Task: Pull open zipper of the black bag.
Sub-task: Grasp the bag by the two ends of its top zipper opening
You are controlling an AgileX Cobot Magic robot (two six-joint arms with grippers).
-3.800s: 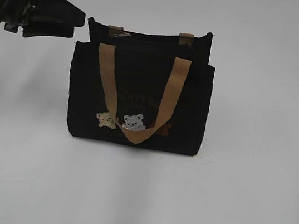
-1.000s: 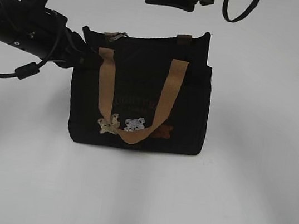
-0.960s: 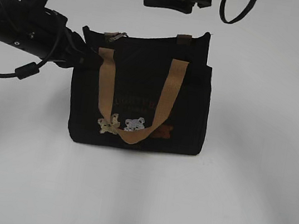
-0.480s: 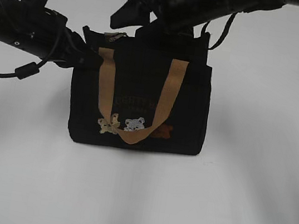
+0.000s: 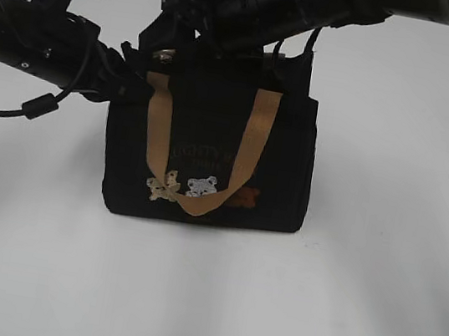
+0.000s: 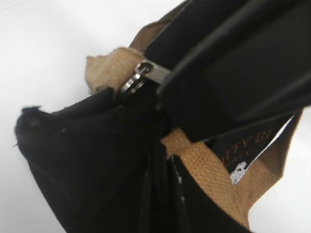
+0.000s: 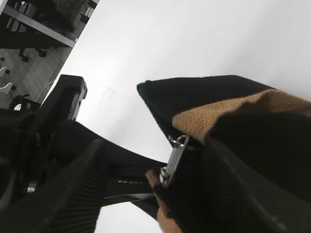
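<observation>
Black bag (image 5: 210, 153) stood upright near the middle of the white bench (image 5: 379, 267), front face toward the exterior camera. Tan handle (image 5: 203, 144) hung in a loop down the front, above small bear patches (image 5: 192, 187) and faint lettering.

Left tool (image 5: 128, 86) came in from the left and was clamped narrow on the bag's upper left corner, fabric bunched between its jaws. Left wrist view: dark cloth filled the lower frame, tan webbing tab (image 6: 104, 68) just behind it.

Zipper (image 7: 174, 154) ran along the top edge; its silvery metal pull sat at the left end, beside the webbing tab, hanging tilted.

Right tool (image 5: 167, 28) reached across from the upper right, over the bag's top, to that same left end. In the right wrist view its jaws stood apart on either side of the pull, one ribbed finger (image 7: 73, 194) at lower left, the other over the bag. Could not tell whether either finger touched the pull.
</observation>
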